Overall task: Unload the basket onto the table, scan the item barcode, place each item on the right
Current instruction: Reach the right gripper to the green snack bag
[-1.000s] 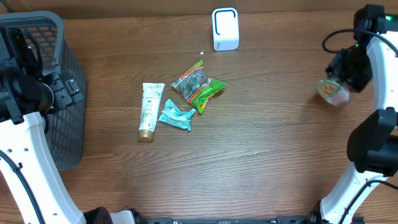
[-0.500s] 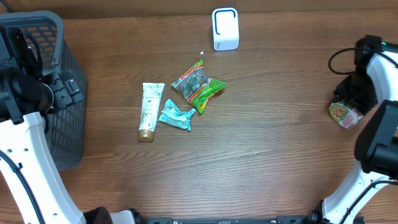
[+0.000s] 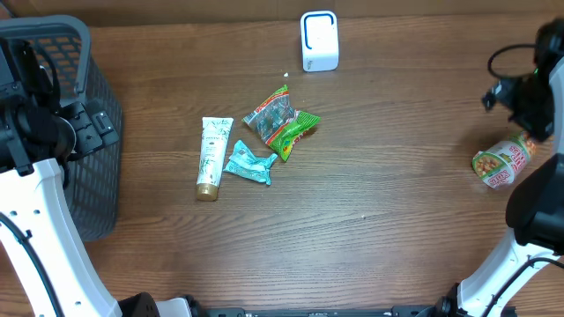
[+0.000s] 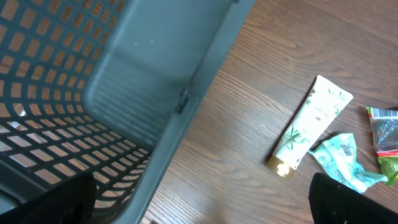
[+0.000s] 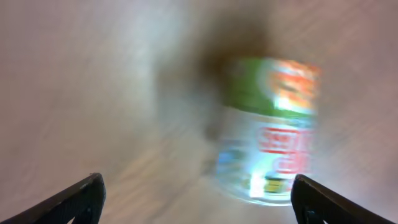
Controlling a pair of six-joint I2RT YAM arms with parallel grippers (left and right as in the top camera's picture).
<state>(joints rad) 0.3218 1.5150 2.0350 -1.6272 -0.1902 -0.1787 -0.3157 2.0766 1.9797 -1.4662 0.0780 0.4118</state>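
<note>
The item, a small round container (image 3: pixel 500 164) with a green, white and red label, lies on its side at the table's right edge. It is blurred in the right wrist view (image 5: pixel 270 130). My right gripper (image 5: pixel 198 200) hovers just above it, open, with nothing between its fingers; overhead it shows as a black shape (image 3: pixel 527 113) beyond the container. The white barcode scanner (image 3: pixel 319 40) stands at the back centre. My left gripper (image 4: pixel 200 204) is open and empty over the rim of the basket (image 4: pixel 155 81).
A dark mesh basket (image 3: pixel 99 176) fills the left edge. Mid-table lie a white tube (image 3: pixel 211 157), a teal packet (image 3: pixel 249 165) and a green, red and clear packet (image 3: pixel 271 112). The tube (image 4: pixel 311 124) also shows in the left wrist view.
My right gripper carried the container toward the front right, opened and let it go; it now lies on the table. The left arm has not moved.
</note>
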